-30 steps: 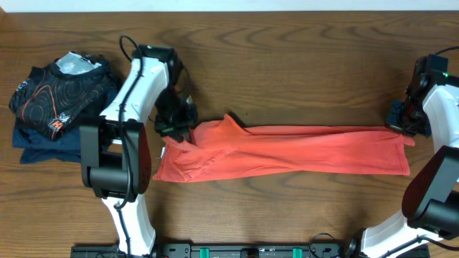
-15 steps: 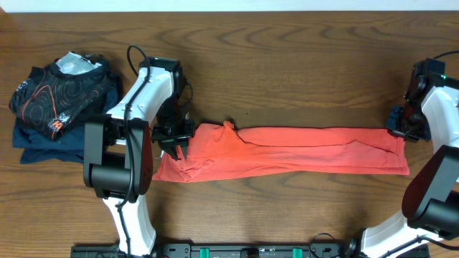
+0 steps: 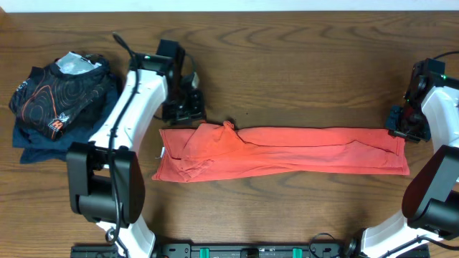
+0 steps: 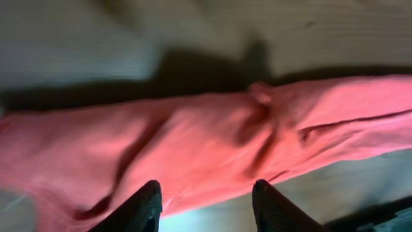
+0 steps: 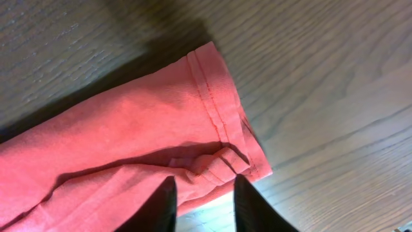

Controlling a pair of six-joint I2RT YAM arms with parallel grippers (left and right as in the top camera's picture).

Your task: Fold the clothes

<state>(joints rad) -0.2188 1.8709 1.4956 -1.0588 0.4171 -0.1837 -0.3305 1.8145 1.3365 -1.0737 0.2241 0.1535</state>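
The coral-red T-shirt [image 3: 287, 150] lies flat on the table as a long narrow band running left to right, with no print showing. My left gripper [image 3: 183, 113] is open and empty, just beyond the shirt's far left corner. In the left wrist view [image 4: 207, 209] its jaws stand wide apart above the shirt [image 4: 193, 135]. My right gripper [image 3: 399, 127] is at the shirt's right end. In the right wrist view [image 5: 201, 206] it is open over the hemmed, bunched edge of the shirt [image 5: 129, 142], with cloth and table showing between the jaws.
A black garment with orange contour lines [image 3: 61, 93] lies on a folded dark navy garment [image 3: 43, 147] at the far left of the wooden table [image 3: 287, 64]. The arm bases stand at the front edge.
My left gripper has let go of the shirt's left end and moved back, away from the front edge. That end now lies flat. The right gripper has barely moved.
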